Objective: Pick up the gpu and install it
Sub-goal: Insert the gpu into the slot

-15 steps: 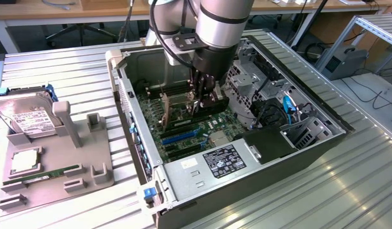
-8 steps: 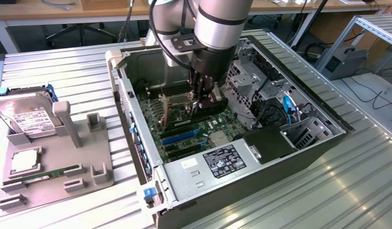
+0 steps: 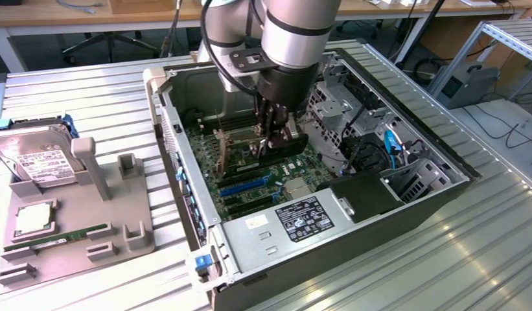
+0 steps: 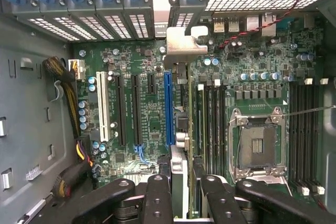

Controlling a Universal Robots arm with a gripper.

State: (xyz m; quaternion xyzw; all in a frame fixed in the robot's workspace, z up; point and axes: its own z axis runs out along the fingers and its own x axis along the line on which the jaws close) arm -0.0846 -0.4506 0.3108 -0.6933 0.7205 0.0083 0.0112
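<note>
Inside the open computer case [image 3: 421, 194], end effector [image 4: 180, 182] clamped on the gpu [image 4: 178, 124], edge-on above the motherboard [image 4: 131, 114].

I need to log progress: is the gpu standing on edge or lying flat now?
On edge. In the wrist view the gpu runs edge-on from the gripper toward its silvery bracket, above the motherboard. Whether it is seated in a slot, cannot tell.

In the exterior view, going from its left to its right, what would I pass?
Hard drive on the grey holder → open computer case → fingers holding the gpu above the motherboard → blue cable.
</note>
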